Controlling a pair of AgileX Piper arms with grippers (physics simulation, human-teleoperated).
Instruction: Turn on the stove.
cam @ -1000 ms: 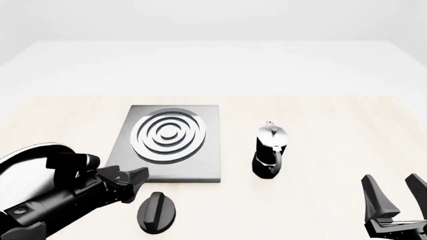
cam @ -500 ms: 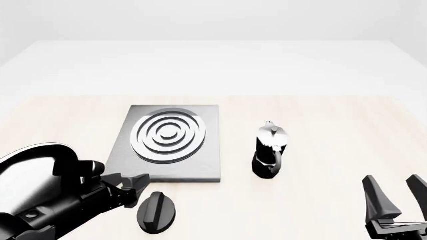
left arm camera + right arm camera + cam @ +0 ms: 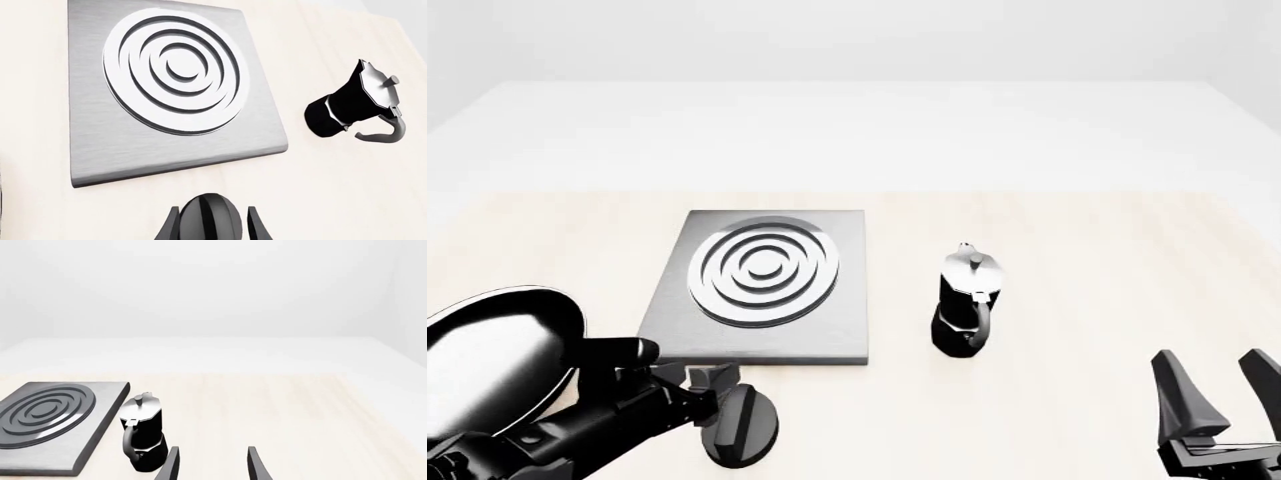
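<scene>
The stove (image 3: pixel 827 325) is a flat dark-grey slab with silver burner rings, left of the table's centre; it also fills much of the left wrist view (image 3: pixel 100 150). Its black oval knob (image 3: pixel 747 428) lies on the table just in front of the slab. My left gripper (image 3: pixel 723 400) has come down over the knob. In the left wrist view the knob (image 3: pixel 210 220) sits between the two fingers of the left gripper (image 3: pixel 212 227), with a thin gap on each side, so the gripper is open. Low at the right, my right gripper (image 3: pixel 1221 390) (image 3: pixel 212 467) stands open and holds nothing.
A black-and-silver moka pot (image 3: pixel 970 300) (image 3: pixel 353 102) (image 3: pixel 143 437) stands upright to the right of the stove. Behind my left arm at the far left lies a black frying pan (image 3: pixel 487 345). The stove slab (image 3: pixel 47 427) also shows in the right wrist view.
My left gripper has dropped and moved right, from beside the stove's front edge to straddling the knob. The right arm, stove and moka pot have not moved.
</scene>
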